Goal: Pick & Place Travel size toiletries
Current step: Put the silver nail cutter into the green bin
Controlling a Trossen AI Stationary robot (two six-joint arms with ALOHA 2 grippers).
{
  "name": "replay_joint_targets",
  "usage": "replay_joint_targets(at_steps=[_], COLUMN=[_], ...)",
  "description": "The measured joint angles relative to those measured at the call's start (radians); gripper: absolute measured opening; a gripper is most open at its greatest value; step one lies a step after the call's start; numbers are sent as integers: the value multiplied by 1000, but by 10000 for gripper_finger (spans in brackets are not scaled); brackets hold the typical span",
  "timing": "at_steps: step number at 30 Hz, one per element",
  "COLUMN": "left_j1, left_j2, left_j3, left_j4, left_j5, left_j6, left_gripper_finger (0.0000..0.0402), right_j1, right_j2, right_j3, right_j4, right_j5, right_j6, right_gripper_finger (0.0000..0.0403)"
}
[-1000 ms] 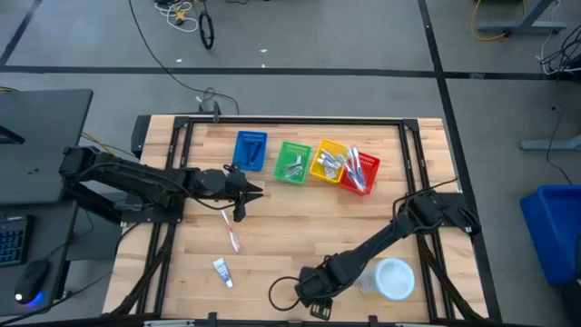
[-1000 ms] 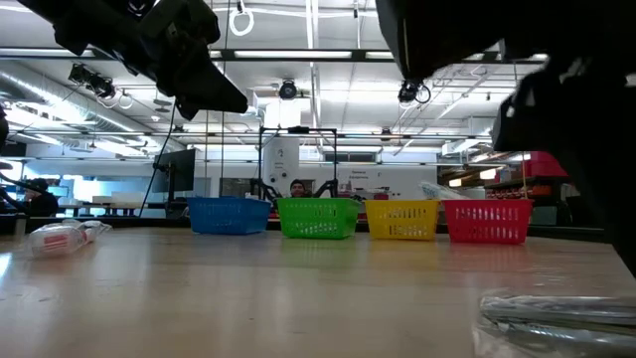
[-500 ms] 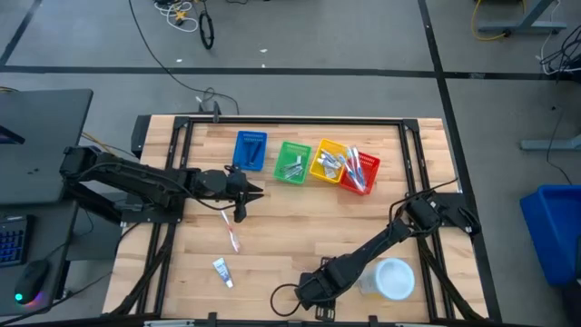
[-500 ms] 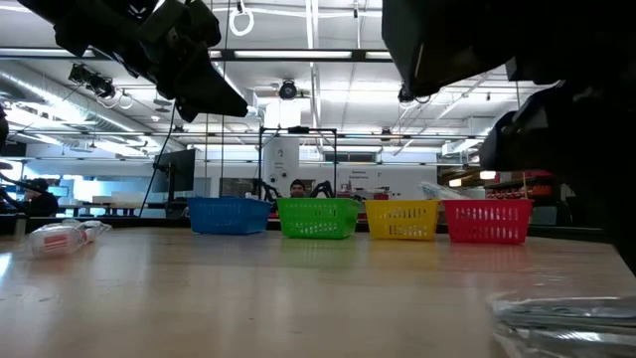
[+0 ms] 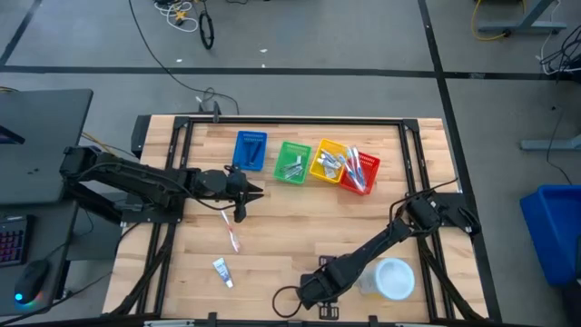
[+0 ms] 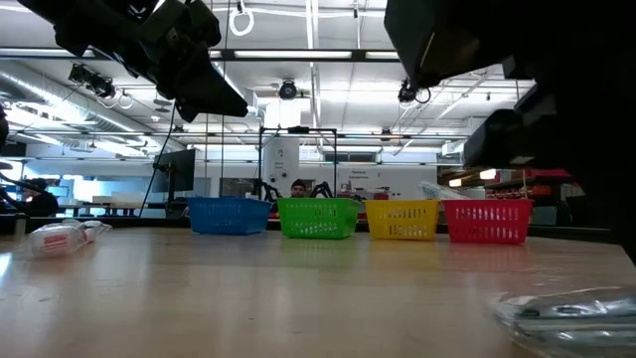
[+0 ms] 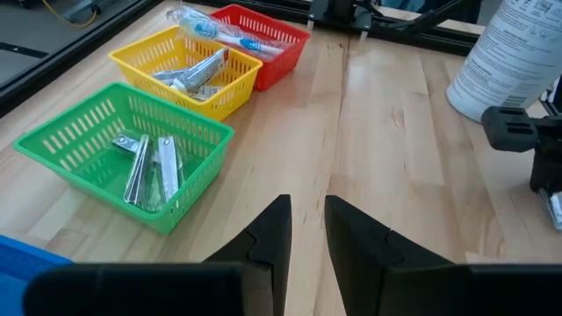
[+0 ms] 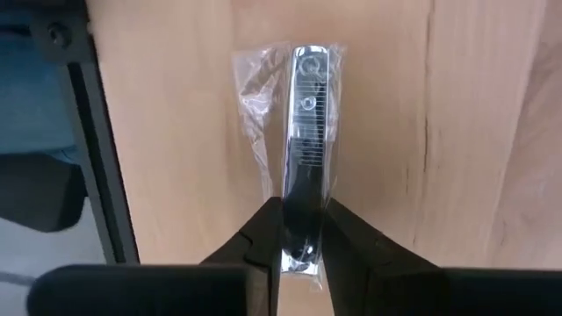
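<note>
A slim dark-and-silver toiletry in a clear wrapper (image 8: 307, 105) lies flat near the table's near edge, also seen in the low view (image 6: 566, 310). My right gripper (image 8: 301, 230) (image 5: 320, 295) stands over it, shut on it. A pink toothbrush (image 5: 233, 239) and a small white tube (image 5: 221, 271) lie on the table's left half. My left gripper (image 7: 304, 235) (image 5: 254, 191) hovers above the table beside the blue basket, its fingers a narrow gap apart with nothing between them. My right gripper pinches the wrapped toiletry's dark end (image 8: 303, 189) between its two fingers, one on each long side, wrapper included. The fingers come from above, pointing steeply down. The toiletry lies flat on the table, its silver end reaching away from the fingers.
Blue (image 5: 251, 150), green (image 5: 292, 162), yellow (image 5: 329, 162) and red (image 5: 360, 173) baskets stand in a row at the far side; the last three hold toiletries. A round translucent white container (image 5: 395, 277) stands just right of my right gripper. Bare wood lies between the arms.
My right gripper has rolled about its own pointing line while staying over the wrapped toiletry near the table's near edge. In the low view the wrapped toiletry has shifted a little to the right and looks flatter.
</note>
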Motion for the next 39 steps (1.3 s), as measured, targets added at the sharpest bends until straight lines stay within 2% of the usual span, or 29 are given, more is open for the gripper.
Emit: replay_joint_targets(at_steps=[4, 13, 19, 26, 30, 39], left_j1=[0, 0, 0, 0, 2, 17], left_j2=[0, 0, 0, 0, 0, 14], left_j3=[0, 0, 0, 1, 1, 2], left_j4=[1, 0, 44, 181, 207, 244], left_j5=[0, 51, 27, 5, -7, -58], left_j6=[-1, -80, -112, -33, -35, -143], left_gripper_finger=[79, 79, 79, 79, 89, 145], right_j1=[-13, -46, -110, -247, -309, -359], right_j2=[-45, -244, -302, -302, -302, -302], right_j3=[-5, -1, -1, -50, -84, -90], right_j4=[-36, -268, -395, -401, -350, -144], right_j5=[67, 538, 763, 805, 837, 837], right_j6=[-68, -174, -172, -199, -205, -432], right_gripper_finger=[63, 64, 66, 66, 66, 67])
